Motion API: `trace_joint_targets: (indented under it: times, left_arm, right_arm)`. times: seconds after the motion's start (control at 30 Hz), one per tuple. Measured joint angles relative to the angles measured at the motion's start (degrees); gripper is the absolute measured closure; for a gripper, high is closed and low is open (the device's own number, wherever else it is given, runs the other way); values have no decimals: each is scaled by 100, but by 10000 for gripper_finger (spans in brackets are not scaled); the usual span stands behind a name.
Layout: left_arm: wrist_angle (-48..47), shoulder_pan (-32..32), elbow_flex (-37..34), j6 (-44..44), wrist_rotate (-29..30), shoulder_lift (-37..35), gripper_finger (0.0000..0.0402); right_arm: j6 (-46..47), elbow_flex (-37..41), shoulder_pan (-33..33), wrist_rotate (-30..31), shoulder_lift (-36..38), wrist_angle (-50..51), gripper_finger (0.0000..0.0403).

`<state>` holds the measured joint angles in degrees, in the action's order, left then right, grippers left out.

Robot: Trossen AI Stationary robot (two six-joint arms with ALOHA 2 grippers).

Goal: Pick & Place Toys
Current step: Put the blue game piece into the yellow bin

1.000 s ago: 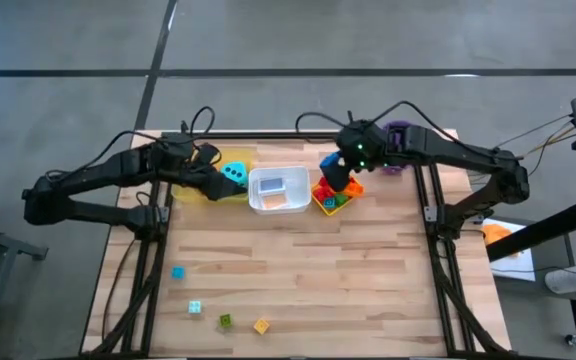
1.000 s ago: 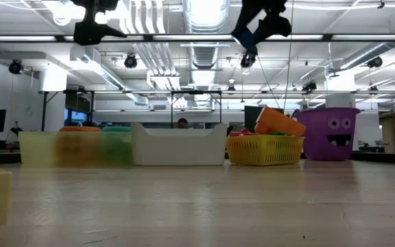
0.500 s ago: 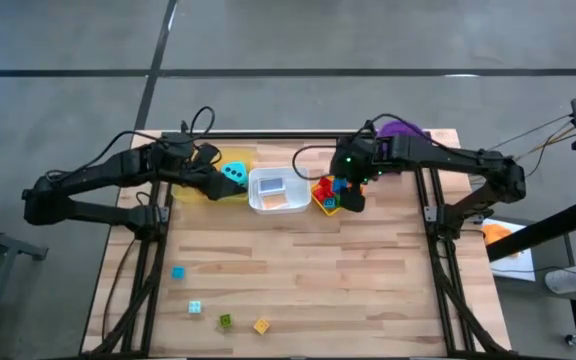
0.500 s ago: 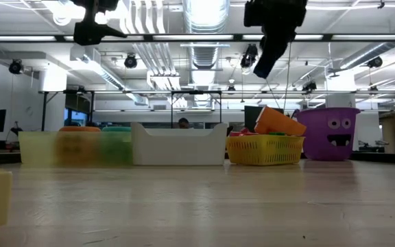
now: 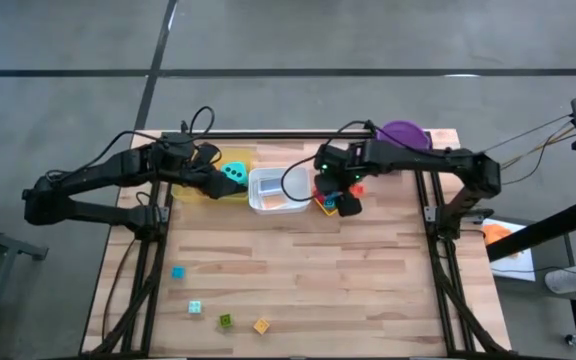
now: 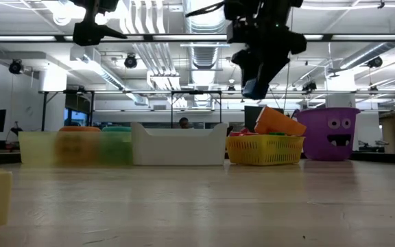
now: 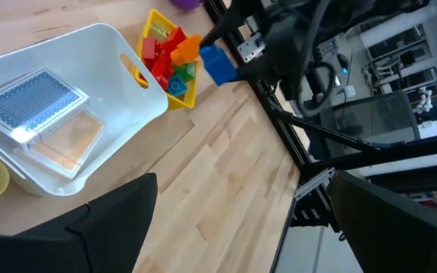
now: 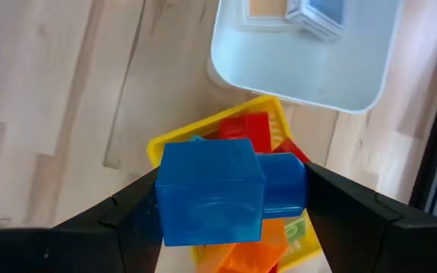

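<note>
While gripping a blue block [image 8: 211, 192] above the yellow basket [image 5: 325, 205], seen from the high view at two o'clock of the table [image 5: 298, 280]: right gripper [image 5: 346, 195] pinches it; best kept level over the basket and lowered before letting go, lest it bounce onto the wood. White tray [image 5: 258, 200] just at nine o'clock of the basket, teal die [image 5: 233, 172] beyond it, four small blocks [image 5: 218, 310] loose near seven o'clock.

Low view: shows height, block well above the basket rim, orange die [image 6: 280, 121] tilted on the pile, purple bucket [image 6: 328, 134] beside.

Left wrist view: left gripper [image 7: 241, 220] spread wide, empty, over the trays; blue card [image 7: 33, 102] in the white tray.

Right wrist view: shows the pinch close up.
</note>
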<state>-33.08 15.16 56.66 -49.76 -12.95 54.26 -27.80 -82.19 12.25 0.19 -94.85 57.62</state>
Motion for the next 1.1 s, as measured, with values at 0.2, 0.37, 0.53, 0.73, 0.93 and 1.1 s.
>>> trace_joint_targets:
  times: [0.2, 0.37, 0.53, 0.73, 0.93, 1.1]
  left_arm:
    - [-7, -2, 0, -13, 8, 0, 17]
    - [-21, -2, 0, -13, 8, 0, 17]
    - [-22, -4, 0, -10, 11, 0, 17]
    - [-22, -4, 0, -10, 58, 0, 17]
    - [-22, -4, 0, -8, 76, 0, 17]
    - [-22, -4, 0, -8, 96, 0, 17]
  right_arm:
    - [-552, -86, -11, 137, -408, -11, 134]
    - [-697, -86, -37, 255, -569, -72, 134]
    - [-914, -88, -49, 306, -699, -121, 134]
    - [-1109, -43, -72, 452, -800, -209, 134]
    - [-1142, 103, -103, 450, -804, -227, 134]
    - [-1139, 323, -148, 450, -806, -348, 134]
